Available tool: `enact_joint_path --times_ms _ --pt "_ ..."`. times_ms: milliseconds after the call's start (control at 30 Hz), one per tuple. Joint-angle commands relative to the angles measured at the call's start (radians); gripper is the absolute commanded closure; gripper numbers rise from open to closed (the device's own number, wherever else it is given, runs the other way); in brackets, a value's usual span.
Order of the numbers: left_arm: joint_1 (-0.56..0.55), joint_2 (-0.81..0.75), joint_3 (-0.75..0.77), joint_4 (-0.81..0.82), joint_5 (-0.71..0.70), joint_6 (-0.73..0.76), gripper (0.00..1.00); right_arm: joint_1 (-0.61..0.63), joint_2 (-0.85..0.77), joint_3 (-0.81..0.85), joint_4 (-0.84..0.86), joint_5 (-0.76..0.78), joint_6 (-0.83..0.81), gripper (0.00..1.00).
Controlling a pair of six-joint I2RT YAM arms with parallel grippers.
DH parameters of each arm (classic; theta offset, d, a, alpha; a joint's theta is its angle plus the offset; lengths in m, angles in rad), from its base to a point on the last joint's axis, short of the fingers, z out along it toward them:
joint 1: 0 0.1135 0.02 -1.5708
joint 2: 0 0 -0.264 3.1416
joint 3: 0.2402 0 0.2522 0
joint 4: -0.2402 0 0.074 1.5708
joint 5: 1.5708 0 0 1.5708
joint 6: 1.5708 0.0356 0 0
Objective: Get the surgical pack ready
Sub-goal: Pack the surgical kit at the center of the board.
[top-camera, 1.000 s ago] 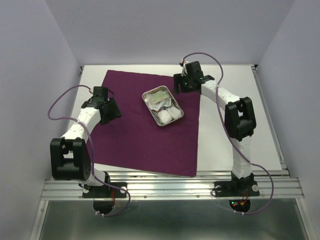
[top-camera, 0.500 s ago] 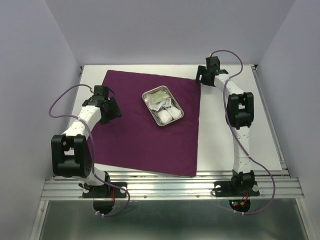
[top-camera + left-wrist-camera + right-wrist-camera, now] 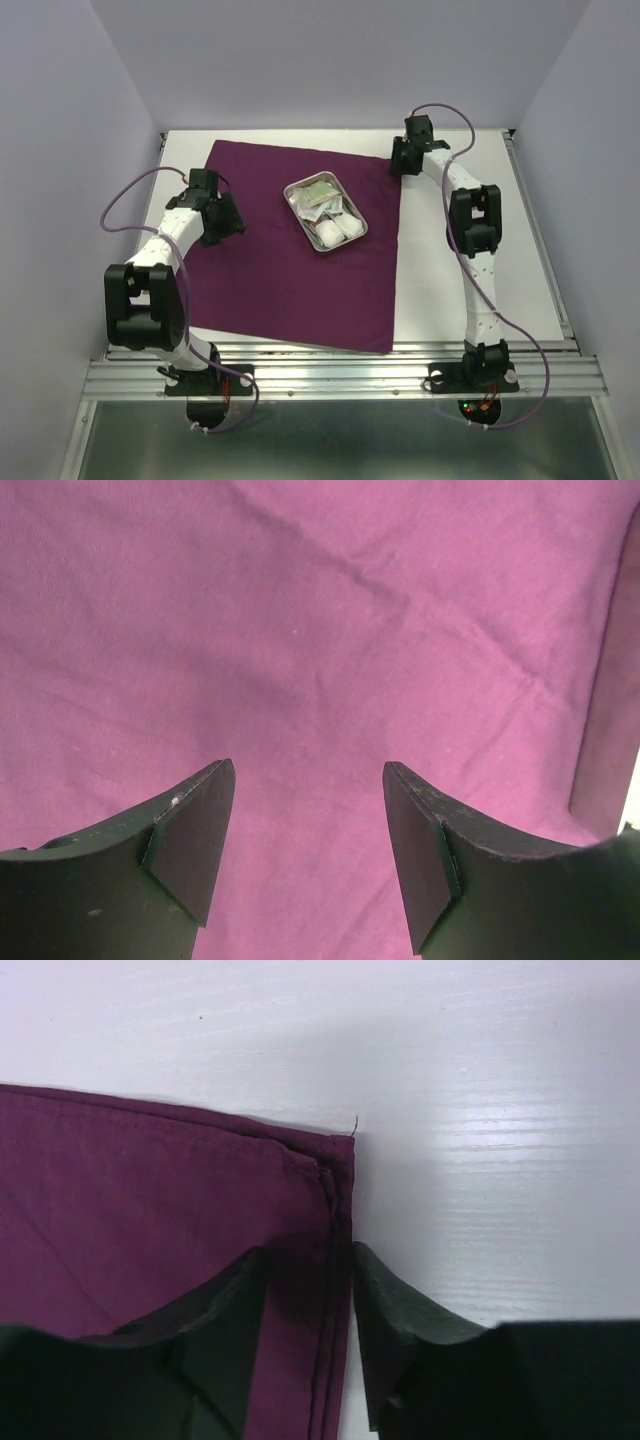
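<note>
Straddling drape [image 3: 150,1210] corner hem, upper right of overhead view: right gripper [image 3: 308,1260], jaws half-open, nothing pinched; prob. lined up for folding. Left gripper [image 3: 305,780] wide open, empty, over cloth.

Surface: white table [image 3: 527,250], directly before me.
Lying on it: purple drape [image 3: 280,272], spread flat, offset towards my left.

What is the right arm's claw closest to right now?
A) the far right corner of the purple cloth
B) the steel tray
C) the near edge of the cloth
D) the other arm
A: the right gripper straddles the hemmed corner of the purple cloth, with bare white table just beyond it.
</note>
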Motion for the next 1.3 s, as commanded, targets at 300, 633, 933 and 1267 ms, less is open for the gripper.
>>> enact_joint_path --times_ms 300,633,933,1267 --pt "-0.005 0.013 0.057 -0.004 0.015 -0.004 0.28 0.02 -0.114 -0.091 0.08 -0.063 -0.002 0.99" --pt "-0.005 0.005 0.066 -0.004 0.029 -0.007 0.28 0.144 -0.365 -0.241 0.134 -0.045 -0.013 0.99" --pt "-0.005 -0.032 0.045 0.0 0.033 -0.027 0.28 0.31 -0.522 -0.395 0.175 -0.023 0.013 0.99" --pt "-0.005 -0.072 0.018 0.01 0.05 -0.031 0.28 0.423 -0.576 -0.51 0.218 -0.032 0.076 0.99"
